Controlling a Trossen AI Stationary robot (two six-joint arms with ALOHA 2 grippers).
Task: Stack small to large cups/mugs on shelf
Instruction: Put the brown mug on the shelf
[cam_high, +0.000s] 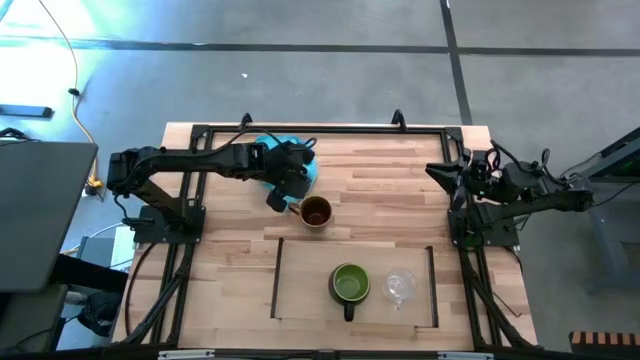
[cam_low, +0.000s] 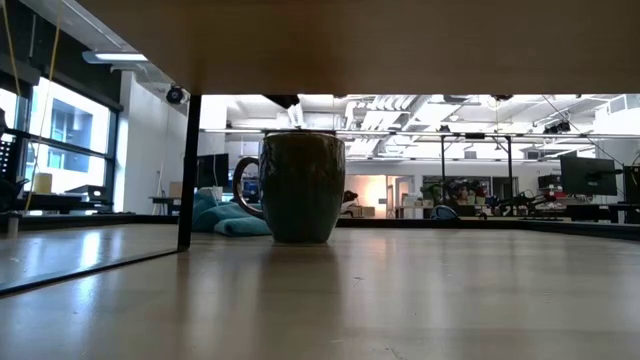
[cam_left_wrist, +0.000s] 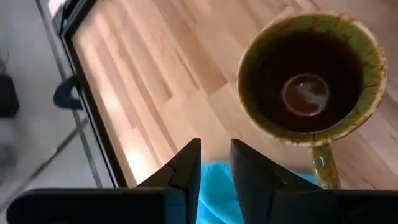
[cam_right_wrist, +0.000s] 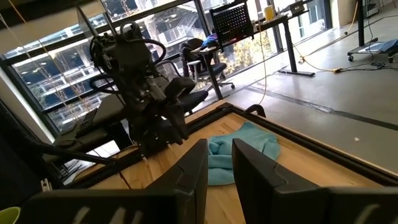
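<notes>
Scene: We see, from above, a striped-plank table (cam_high: 380, 185) with a dark arm at each side.

Shelf: The pale shelf (cam_high: 310, 285) lies in the lower middle of the high view, with dark rails on its short sides.

Green mug: The green mug (cam_high: 349, 284) stands upright on the shelf, handle toward the lower edge of the frame.

Glass cup: The clear glass cup (cam_high: 401, 286) sits just beside the green mug, to its right, also on the shelf.

Brown mug: The brown mug (cam_high: 315, 213) stands upright on the bare table just above the shelf in the high view, not yet on it. Its handle points left toward the left gripper. In the low view it fills the centre (cam_low: 299, 186).

Left gripper: The left gripper (cam_high: 278, 198) hovers beside the brown mug's handle, empty, its fingers (cam_left_wrist: 184, 171) drawn close with only a narrow gap between them. A turquoise cloth (cam_high: 290, 160) lies behind it.

Right gripper: The right gripper (cam_high: 440, 170) waits at the right edge of the table, fingers nearly together and holding nothing.

Handling: We judge the brown mug to be glazed ceramic: rigid, fairly heavy, slick on its walls, and liable to chip if knocked. The handle or the rim wall beside it looks like the surest hold. The glass cup looks light, slippery and fragile.

Progress: We judge two vessels placed, with the brown mug remaining.
</notes>
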